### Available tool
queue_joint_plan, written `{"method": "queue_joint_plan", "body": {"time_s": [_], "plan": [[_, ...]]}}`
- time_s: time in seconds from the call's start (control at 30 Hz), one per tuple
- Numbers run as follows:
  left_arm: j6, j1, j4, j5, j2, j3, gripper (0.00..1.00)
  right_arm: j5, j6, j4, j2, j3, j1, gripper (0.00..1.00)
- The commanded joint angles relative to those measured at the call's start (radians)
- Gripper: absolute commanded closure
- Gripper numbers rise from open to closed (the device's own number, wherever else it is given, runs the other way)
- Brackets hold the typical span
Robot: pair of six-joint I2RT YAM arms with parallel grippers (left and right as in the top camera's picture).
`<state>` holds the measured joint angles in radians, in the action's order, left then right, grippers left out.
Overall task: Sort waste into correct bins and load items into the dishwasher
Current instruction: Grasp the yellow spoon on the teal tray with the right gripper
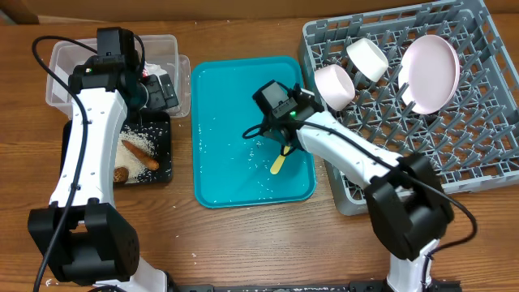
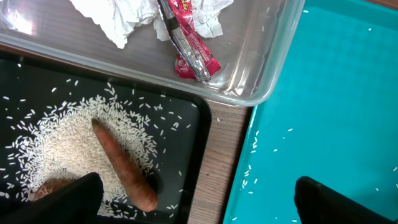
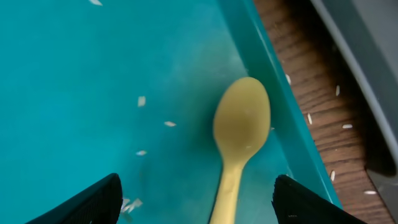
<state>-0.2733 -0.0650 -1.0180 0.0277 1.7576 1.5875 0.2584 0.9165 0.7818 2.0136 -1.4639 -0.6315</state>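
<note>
Overhead: rack holds plate, bowl and second bowl. Spoon lies on teal tray, near its rack-side edge.

Left wrist: left pincer wide, empty, one finger over black tray, the other over teal tray. Napkin and wrapper in tub. Rice and carrot in black tray.

Right wrist: right pincer wide, fingers either side of spoon handle, not gripping. Stray grains on tabletop.
</note>
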Motion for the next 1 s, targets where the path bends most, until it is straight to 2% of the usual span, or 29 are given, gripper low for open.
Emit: {"method": "queue_joint_plan", "body": {"time_s": [0.0,0.23,0.37,0.53,0.57,0.67,0.77,0.97], "plan": [[0.016,0.002,0.001,0.008,-0.012,0.005,0.00,0.041,0.054,-0.005,0.048,0.000,-0.001,0.21],[0.016,0.002,0.002,0.008,-0.012,0.005,0.00,0.048,0.088,-0.014,0.092,0.005,0.024,0.30],[0.016,0.002,0.001,0.008,-0.012,0.005,0.00,0.043,0.106,-0.039,0.134,0.005,0.039,0.40],[0.016,0.002,0.001,0.008,-0.012,0.005,0.00,0.016,0.103,-0.082,0.154,0.005,0.040,0.67],[0.016,0.002,0.001,0.008,-0.012,0.005,0.00,0.009,0.097,-0.086,0.154,0.005,0.040,0.78],[0.016,0.002,0.001,0.008,-0.012,0.005,0.00,-0.003,0.087,-0.087,0.154,0.005,0.038,0.89],[0.016,0.002,0.001,0.008,-0.012,0.005,0.00,-0.063,0.006,-0.113,0.154,0.002,0.038,0.92],[0.016,0.002,0.001,0.008,-0.012,0.005,0.00,-0.084,-0.035,-0.099,0.146,-0.024,0.038,0.96]]}}
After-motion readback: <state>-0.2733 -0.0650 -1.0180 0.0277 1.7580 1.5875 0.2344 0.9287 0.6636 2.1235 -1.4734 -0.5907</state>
